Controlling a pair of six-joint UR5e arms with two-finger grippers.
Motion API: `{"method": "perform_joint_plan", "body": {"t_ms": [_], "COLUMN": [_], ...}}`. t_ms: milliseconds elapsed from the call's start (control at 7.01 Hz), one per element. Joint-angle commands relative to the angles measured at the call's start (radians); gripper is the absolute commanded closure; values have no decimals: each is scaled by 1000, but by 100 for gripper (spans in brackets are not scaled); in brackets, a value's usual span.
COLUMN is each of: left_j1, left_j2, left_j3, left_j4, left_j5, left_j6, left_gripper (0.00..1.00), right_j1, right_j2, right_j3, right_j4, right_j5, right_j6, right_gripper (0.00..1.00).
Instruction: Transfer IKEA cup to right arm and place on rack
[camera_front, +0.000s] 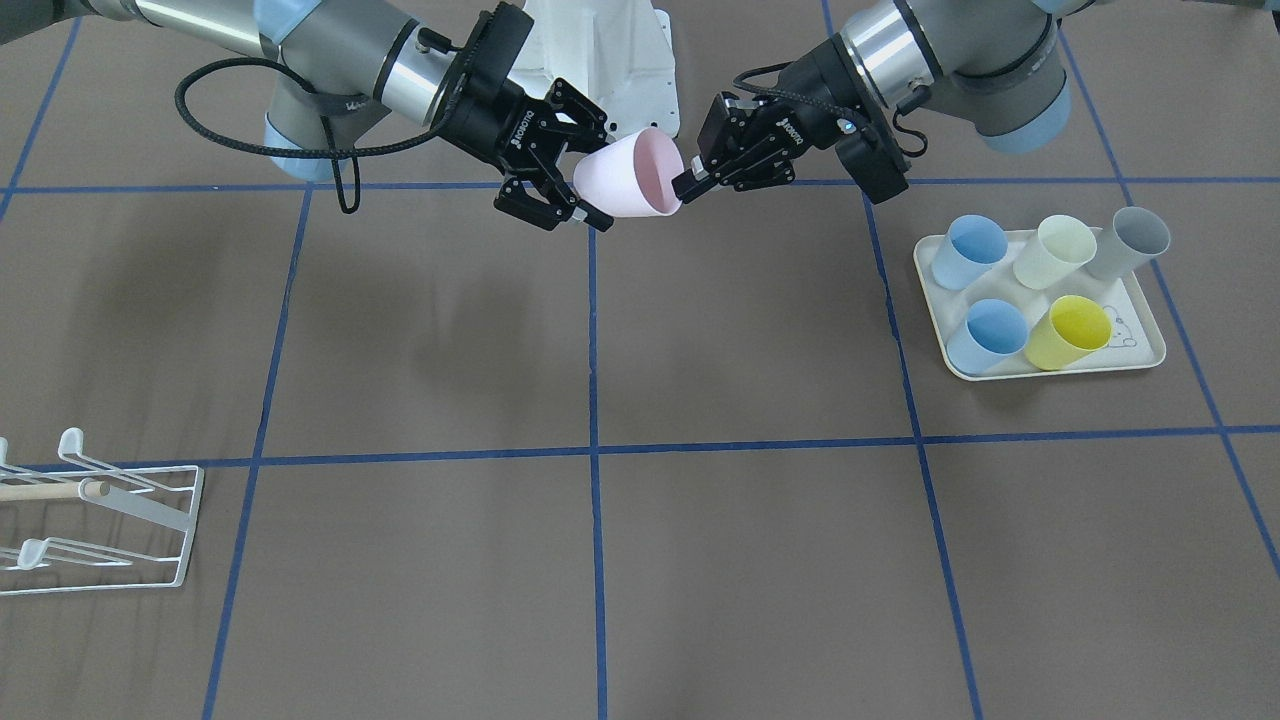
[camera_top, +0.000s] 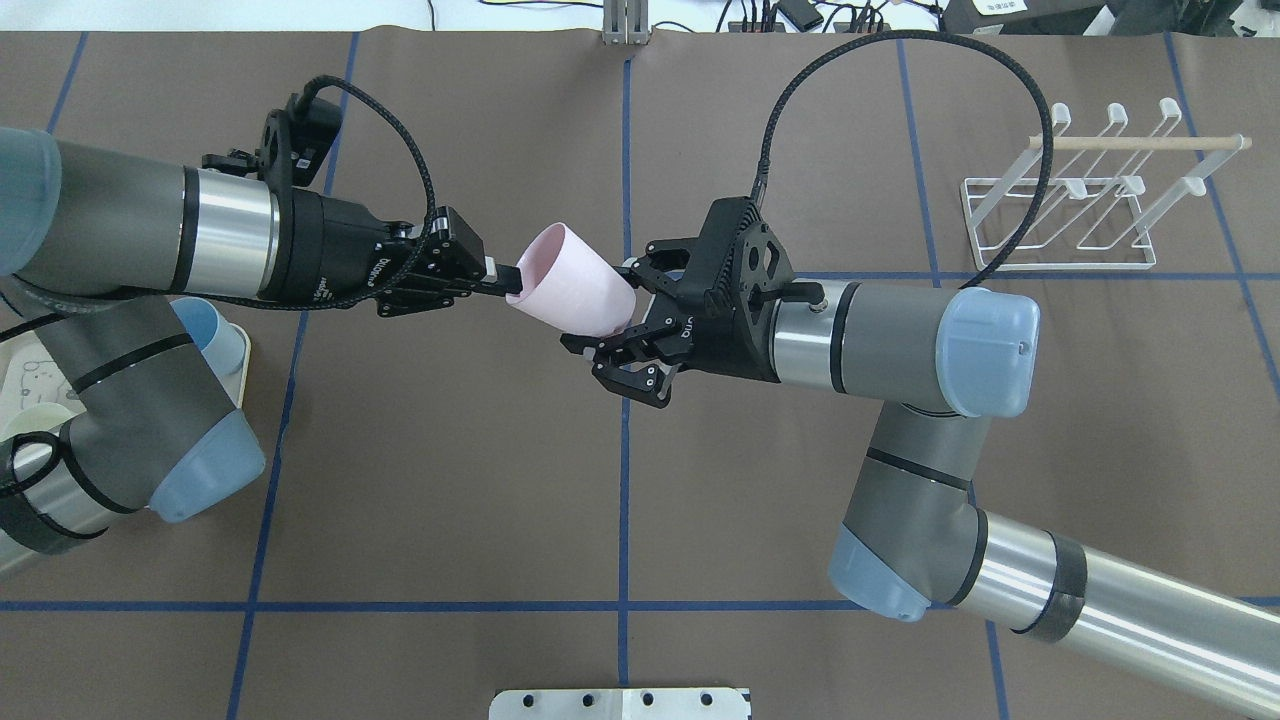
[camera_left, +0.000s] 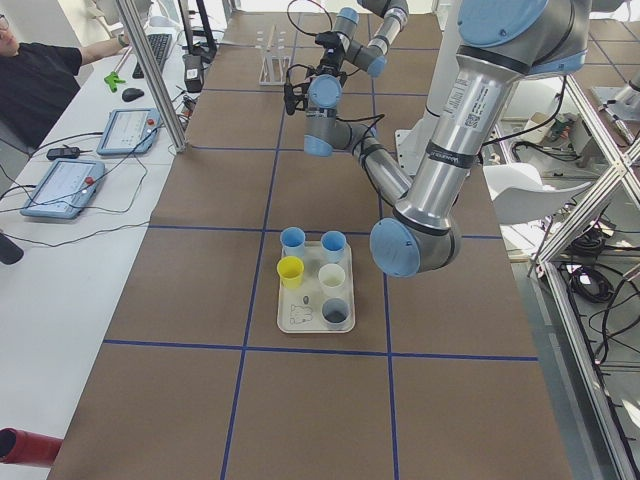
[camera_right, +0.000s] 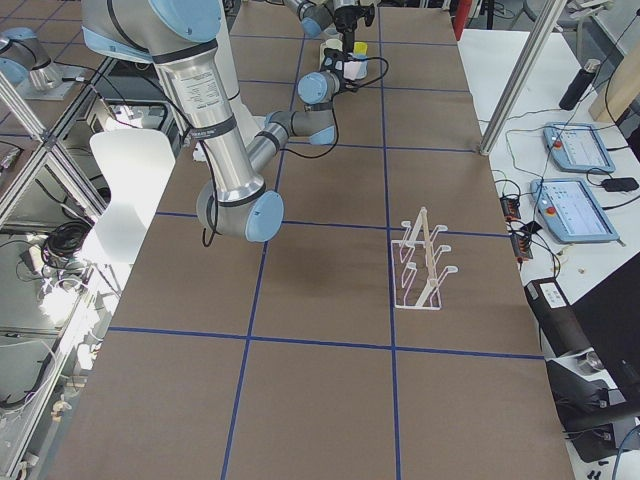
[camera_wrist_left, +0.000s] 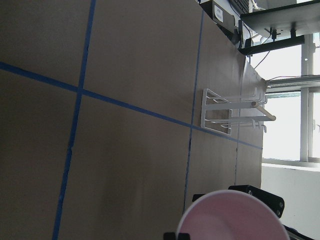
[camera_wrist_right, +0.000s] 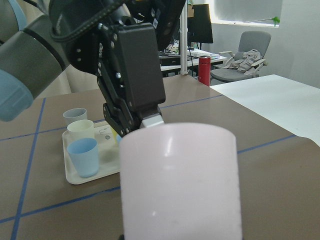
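Handover is taking place well apart from the rack (camera_top: 1080, 200): left gripper (camera_top: 500, 282) is pinching the rim of the pink IKEA cup (camera_top: 570, 285) in mid-air while right gripper (camera_top: 620, 315) has already closed on its base, so the left can release.

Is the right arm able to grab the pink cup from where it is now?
Yes: the right hand already grips the closed end of the pink cup, with nothing between. The left hand pinches only the rim, at the opposite end.
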Motion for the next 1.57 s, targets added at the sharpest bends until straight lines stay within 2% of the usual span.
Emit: {"method": "perform_joint_plan", "body": {"t_ms": [0, 143, 571, 713, 856, 1141, 1284, 1427], "left_j1": [-6, -11, -87, -124, -161, -256, -311, -391], "left_j2": [0, 1, 21, 41, 55, 58, 111, 168], "left_j3": [-4, -5, -8, -10, -16, -16, -23, -19], "left_j4": [0, 0, 11, 88, 212, 429, 478, 483], "left_j5": [0, 3, -18, -23, -23, -23, -24, -40], "left_j6": [28, 32, 81, 191, 356, 698, 888, 1040], "left_gripper": [47, 0, 0, 0, 0, 0, 0, 0], "right_j1": [0, 0, 12, 48, 112, 174, 266, 361], "right_j2": [-1, -3, -16, -38, -47, -56, -58, -56], "right_j3": [3, 6, 6, 4, 15, 52, 70, 105], "right_j4": [0, 0, -5, -23, -116, -368, -518, -695], "right_j5": [-2, -2, -14, -9, 6, -3, -3, -5], "right_j6": [0, 0, 8, 0, -12, -220, -309, -477], "right_gripper": [53, 57, 76, 84, 92, 100, 100, 100]}}
